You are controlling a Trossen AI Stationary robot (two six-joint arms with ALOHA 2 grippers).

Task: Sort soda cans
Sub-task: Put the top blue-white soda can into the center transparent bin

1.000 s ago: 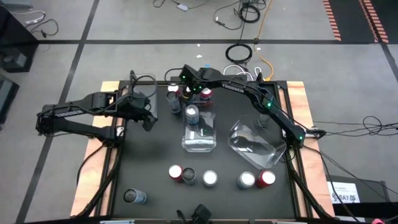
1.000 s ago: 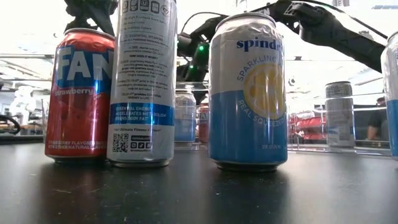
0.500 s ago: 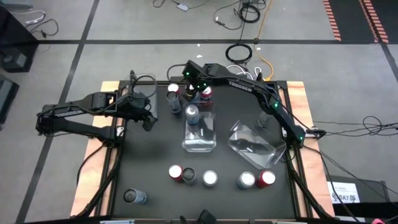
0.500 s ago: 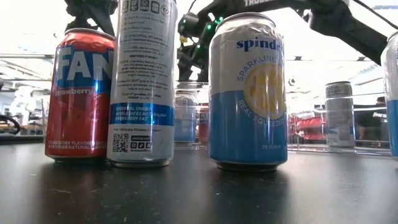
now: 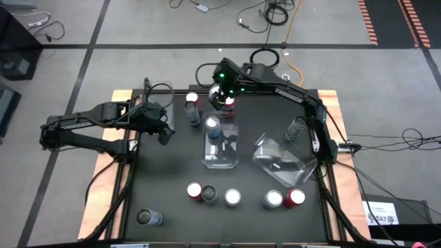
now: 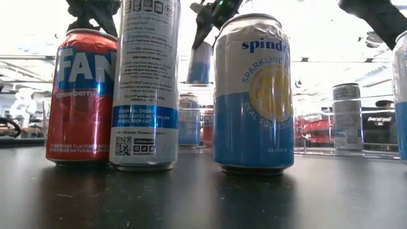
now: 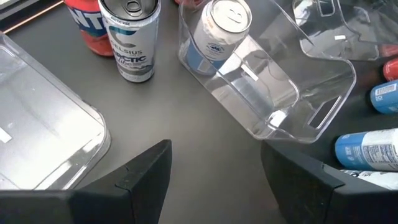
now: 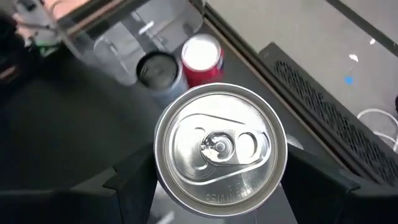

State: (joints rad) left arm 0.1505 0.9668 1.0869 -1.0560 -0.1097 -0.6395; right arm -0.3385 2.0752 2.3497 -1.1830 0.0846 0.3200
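My right gripper (image 5: 219,93) is over the table's far middle, shut on a blue-silver soda can (image 6: 199,63) held up in the air. My left gripper (image 5: 164,131) hovers open over the left part of the table, touching nothing. A blue-silver can (image 5: 213,125) stands in the middle clear bin (image 5: 222,155). A red can (image 5: 227,103) and two more cans (image 5: 192,109) stand by the far edge. Several cans (image 5: 233,198) stand in a row near the near edge; the low view shows a red one (image 6: 81,95) and a blue one (image 6: 253,95) up close. My right gripper pinches the blue-silver can between its two fingers (image 8: 134,177), on the side wall just under the top rim (image 8: 163,155). The fingers come from above, pointing down. The can hangs below them, lifted clear of the table and nearly upright.
A second clear bin (image 5: 282,158) lies tilted on the right, with one can (image 5: 298,126) beyond it. A third clear bin (image 7: 43,137) sits at the far left. One can (image 5: 148,218) stands alone at the near left corner. Bare black table lies between the bins and the near row.
My right gripper has risen and shifted a little toward the table's right, carrying the blue-silver can up with it; the can now hangs high above the far cans. My left arm has kept still.
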